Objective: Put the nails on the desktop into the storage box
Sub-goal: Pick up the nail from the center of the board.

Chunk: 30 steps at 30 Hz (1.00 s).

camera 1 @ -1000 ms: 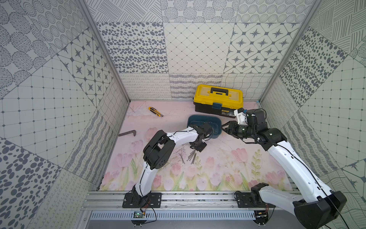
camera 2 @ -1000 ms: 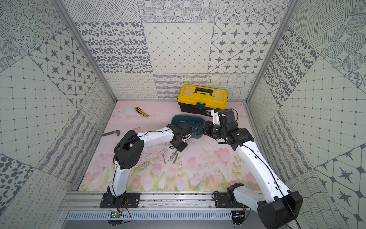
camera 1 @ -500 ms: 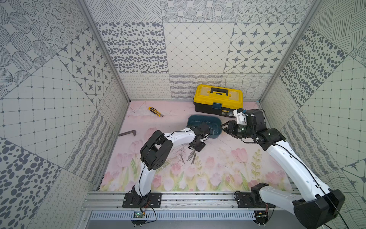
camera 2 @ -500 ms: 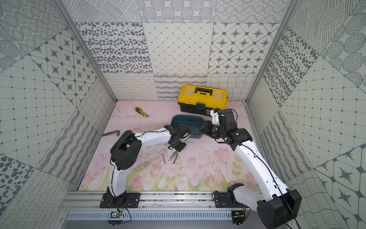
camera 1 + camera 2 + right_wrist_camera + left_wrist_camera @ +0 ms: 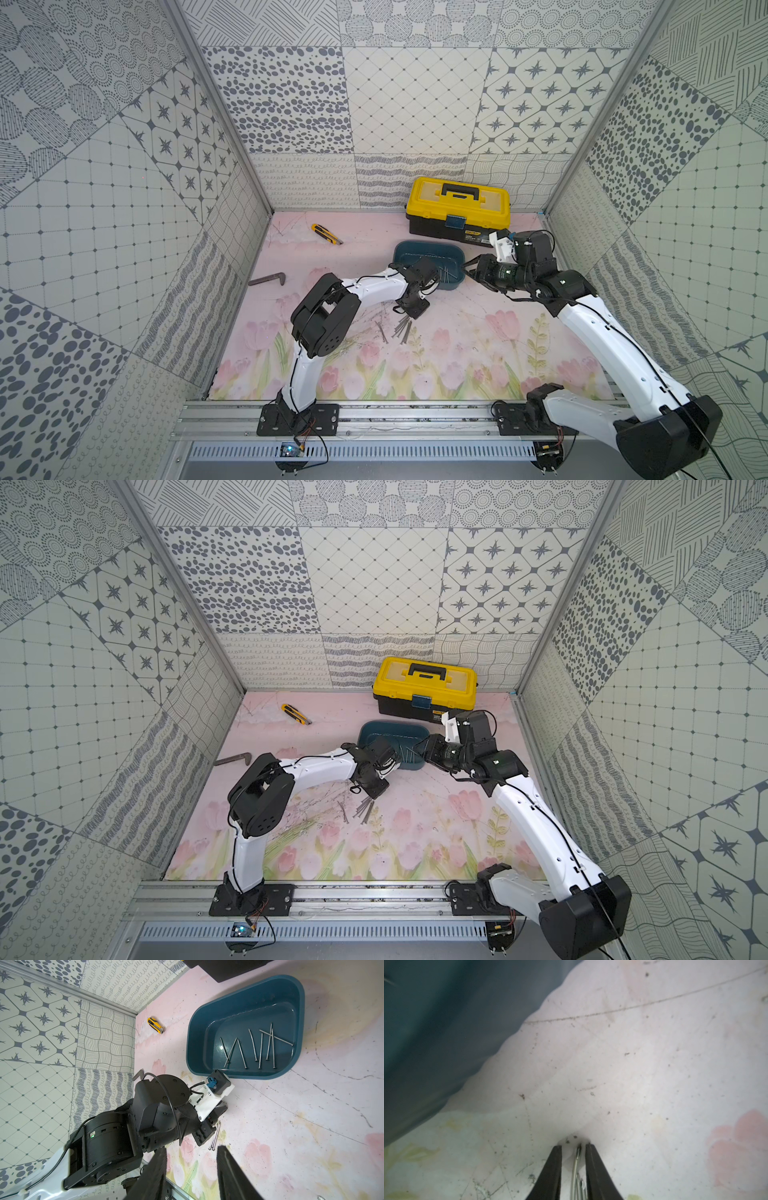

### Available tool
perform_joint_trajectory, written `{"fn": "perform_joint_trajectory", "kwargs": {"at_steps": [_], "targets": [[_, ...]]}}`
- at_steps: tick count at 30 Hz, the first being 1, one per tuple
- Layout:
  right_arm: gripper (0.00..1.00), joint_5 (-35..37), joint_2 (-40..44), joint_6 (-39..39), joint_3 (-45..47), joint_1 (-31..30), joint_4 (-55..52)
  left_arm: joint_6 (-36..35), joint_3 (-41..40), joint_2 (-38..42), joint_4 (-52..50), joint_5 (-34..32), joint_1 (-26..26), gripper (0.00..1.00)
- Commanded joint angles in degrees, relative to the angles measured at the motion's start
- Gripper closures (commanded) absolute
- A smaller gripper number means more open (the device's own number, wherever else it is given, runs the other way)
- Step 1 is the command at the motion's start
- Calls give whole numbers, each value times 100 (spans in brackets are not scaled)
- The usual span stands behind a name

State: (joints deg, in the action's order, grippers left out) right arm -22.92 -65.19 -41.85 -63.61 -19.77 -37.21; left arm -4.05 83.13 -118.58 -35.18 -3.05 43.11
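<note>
On the desktop (image 5: pixel 478 353), both top views: storage box (image 5: pixel 451 285) sits toward the back, just in front of the yellow toolbox (image 5: pixel 457 203). Loose nails (image 5: pixel 401 328) lie in a small pile mid-desk, approx half a dozen, one a bit apart. Left gripper (image 5: pixel 410 312) is down at the far end of that pile, between pile and box. Right gripper (image 5: pixel 468 266) hovers at the box's right end, well off the pile. Utility knife (image 5: pixel 326 234) and L-bar (image 5: pixel 268 279) lie well apart at back left, not task items. Left wrist cam: jaws parted only a little; a few nails (image 5: pixel 578 1154) run up the gap w/ space either side, so straddled, not pinched as far as it shows. Box wall (image 5: pixel 436 1032) is near but blurred. Right wrist cam: right gripper (image 5: pixel 192 1148) jaws wide apart, nothing between them. Box interior shows eight or so nails (image 5: pixel 259 1049) flat on the bottom, none over the rim; two more (image 5: pixel 215 1135) sit right beside the left gripper, can't tell if touching it. Progress, my est.: past halfway, one batch in, the pile left. Step in hand looks like closing on the next few nails, then lift + carry to box, repeat til the desk has none.
</note>
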Motion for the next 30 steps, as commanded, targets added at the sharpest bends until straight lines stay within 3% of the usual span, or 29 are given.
{"fn": "perform_joint_trajectory", "kwargs": {"at_steps": [1, 7, 14, 21, 30], "targets": [[55, -3, -33, -64, 47, 23, 329, -230, -202, -199, -1492, -278, -62, 76], [55, -6, -20, -156, 167, 17, 428, -284, -191, -128, -1597, -316, -66, 77], [55, 38, -35, -150, 117, 21, 443, -293, -177, -403, -1730, -137, -67, 100], [55, 19, -7, -172, 137, 17, 443, -73, -25, -530, -1919, 93, -131, 100], [53, -282, -29, -229, 165, -4, 721, 451, 498, 686, -1881, 823, -847, 100]]}}
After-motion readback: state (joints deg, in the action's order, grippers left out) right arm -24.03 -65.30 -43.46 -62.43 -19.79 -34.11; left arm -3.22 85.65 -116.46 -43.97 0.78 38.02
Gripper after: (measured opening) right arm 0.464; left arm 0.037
